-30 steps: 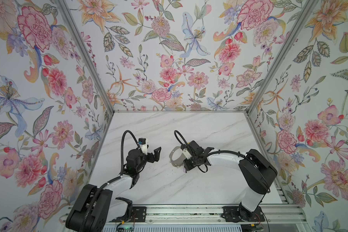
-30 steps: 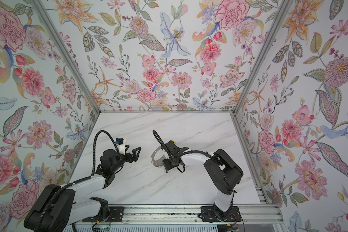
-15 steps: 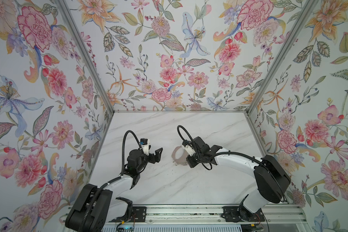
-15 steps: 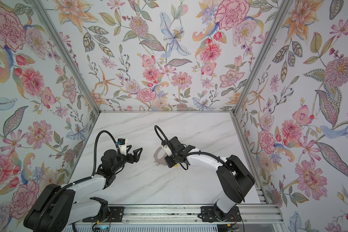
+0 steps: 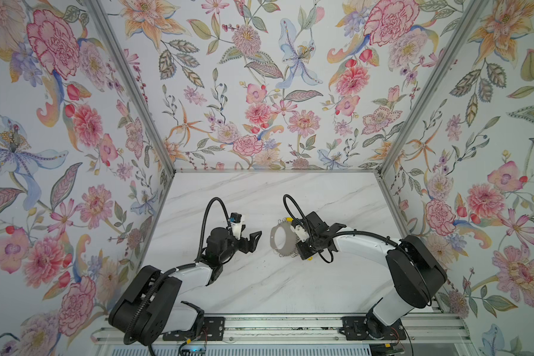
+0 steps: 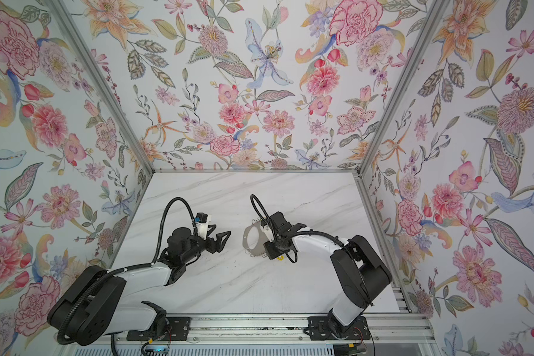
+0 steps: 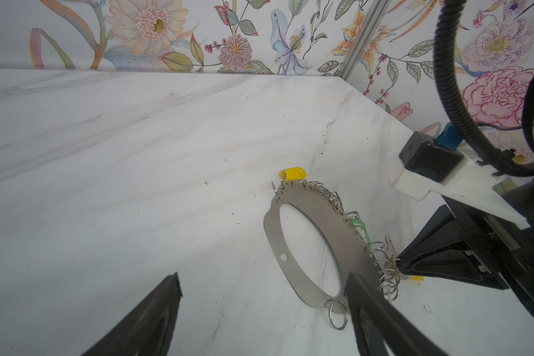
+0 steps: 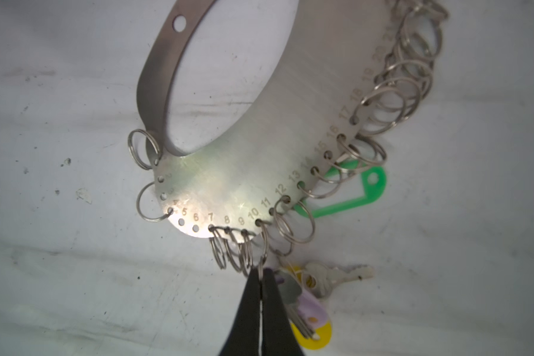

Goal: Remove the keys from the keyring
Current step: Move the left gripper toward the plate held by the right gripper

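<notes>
Flat grey metal keyring [image 5: 285, 250] with oval hole lies mid-bench [image 5: 259, 286] in both top views, released left claw [image 7: 262, 277] near it. The right wrist view shows right claw [image 8: 262, 272] clenched on a small silver wire ring [image 8: 264, 243] at its edge, lilac- and yellow-tagged dull-metal keys [image 8: 318, 279] just beside.

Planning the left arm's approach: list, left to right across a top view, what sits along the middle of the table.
In a top view: left end effector, open → keyring → right end effector, shut on a wire ring at the keyring's edge.
</notes>
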Controlling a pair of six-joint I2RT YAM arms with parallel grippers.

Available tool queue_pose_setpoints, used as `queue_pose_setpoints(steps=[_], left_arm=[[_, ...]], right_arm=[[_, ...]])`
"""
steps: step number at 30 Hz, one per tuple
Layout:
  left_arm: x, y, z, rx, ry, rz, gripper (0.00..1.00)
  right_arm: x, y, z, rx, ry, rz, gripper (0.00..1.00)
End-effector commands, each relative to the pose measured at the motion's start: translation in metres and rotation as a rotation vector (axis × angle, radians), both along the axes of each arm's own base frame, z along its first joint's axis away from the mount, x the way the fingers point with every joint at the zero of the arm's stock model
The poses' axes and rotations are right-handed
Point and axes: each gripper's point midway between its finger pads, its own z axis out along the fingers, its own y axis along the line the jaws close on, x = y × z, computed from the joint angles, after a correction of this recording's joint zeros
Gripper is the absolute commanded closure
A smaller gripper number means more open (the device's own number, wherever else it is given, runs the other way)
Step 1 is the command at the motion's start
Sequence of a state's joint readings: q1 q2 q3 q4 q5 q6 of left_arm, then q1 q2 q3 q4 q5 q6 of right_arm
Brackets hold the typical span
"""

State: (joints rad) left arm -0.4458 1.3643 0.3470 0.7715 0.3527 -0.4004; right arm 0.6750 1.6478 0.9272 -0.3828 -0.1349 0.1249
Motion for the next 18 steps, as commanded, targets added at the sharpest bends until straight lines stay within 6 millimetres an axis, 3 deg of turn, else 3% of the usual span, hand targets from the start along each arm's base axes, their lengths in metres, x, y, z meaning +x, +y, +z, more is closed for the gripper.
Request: queue_pose_setpoints(steps=[1, 6, 12, 14, 18], left_arm=[[0.005, -0.017, 0.011, 0.007, -0.044, -0.050, 0.15], [0.006, -0.042, 0.006, 0.048, -0.029, -0.119, 0.20], [0.004, -0.080, -0.002, 0.106, -0.003, -0.232, 0.24], [0.002, -0.090, -0.012, 0.113, 0.025, -0.267, 0.26], [-0.004, -0.113, -0.013, 0.048, 0.068, -0.374, 0.37]], right_arm=[[-0.010, -0.009, -0.013, -0.023, 0.060, -0.026, 0.95], [-0.003, -0.010, -0.002, -0.007, 0.030, -0.030, 0.95], [0.007, -0.010, 0.025, 0.008, -0.068, -0.024, 0.95], [0.010, -0.011, 0.032, 0.008, -0.097, -0.021, 0.95], [0.017, -0.026, 0.034, 0.003, -0.109, -0.063, 0.95]])
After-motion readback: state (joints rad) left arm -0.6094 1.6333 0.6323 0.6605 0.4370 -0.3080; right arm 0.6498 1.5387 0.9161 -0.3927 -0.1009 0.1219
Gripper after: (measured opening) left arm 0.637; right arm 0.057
